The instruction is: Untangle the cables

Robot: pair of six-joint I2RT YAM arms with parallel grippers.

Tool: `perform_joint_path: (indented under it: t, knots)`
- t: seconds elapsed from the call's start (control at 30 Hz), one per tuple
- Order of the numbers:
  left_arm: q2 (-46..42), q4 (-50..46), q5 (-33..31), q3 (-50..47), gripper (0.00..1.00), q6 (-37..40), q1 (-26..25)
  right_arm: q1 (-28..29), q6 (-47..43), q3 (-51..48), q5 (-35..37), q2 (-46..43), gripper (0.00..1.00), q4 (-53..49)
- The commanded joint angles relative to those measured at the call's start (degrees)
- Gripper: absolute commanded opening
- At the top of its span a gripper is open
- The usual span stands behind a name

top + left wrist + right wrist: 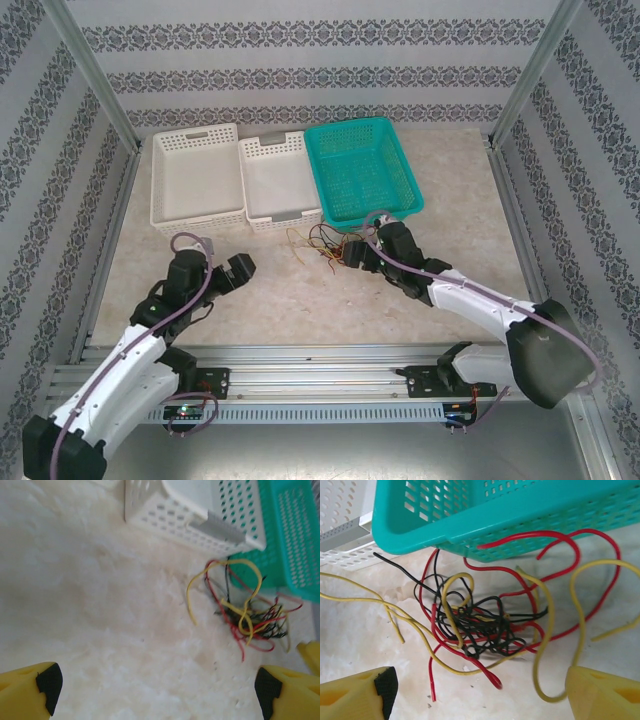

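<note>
Reaching for tangled cables [475,625] by the teal basket [470,525], held right end effector [480,685] and left end effector [156,682] open; next probably called for pinching one yellow wire [549,625].

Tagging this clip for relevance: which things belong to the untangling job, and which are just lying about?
Job: tangled red, yellow and black cables; left tool; right tool.
Lying about: teal basket; left white basket; middle white basket.

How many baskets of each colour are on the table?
White perforated plastic baskets: 2
Teal perforated plastic basket: 1
Total: 3
</note>
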Motion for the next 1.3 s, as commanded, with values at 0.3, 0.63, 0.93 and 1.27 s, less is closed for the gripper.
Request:
perform_joint_path:
  t: [0.3, 0.63, 0.93, 1.27]
  knots:
    - [5.62, -2.34, -12.50, -0.60, 0.99, 1.15, -11.40, 0.35, 1.00, 3.80, 5.21, 11.18, 0.73, 5.89]
    - [8.68, -2.07, -16.31, -0.52, 1.00, 0.88, -16.29, -0.29, 1.36, 5.03, 3.89, 16.14, 0.47, 11.90]
    - [10.83, -0.51, -17.31, -1.23, 1.00, -0.61, -19.18, -0.19, -0.32, 3.57, 1.37, 16.02, 0.25, 14.61]
    - [8.88, -2.82, -17.06, -1.14, 1.00, -1.85, -21.51, 1.20, -0.98, -2.09, -4.93, 12.65, 0.00, 19.85]
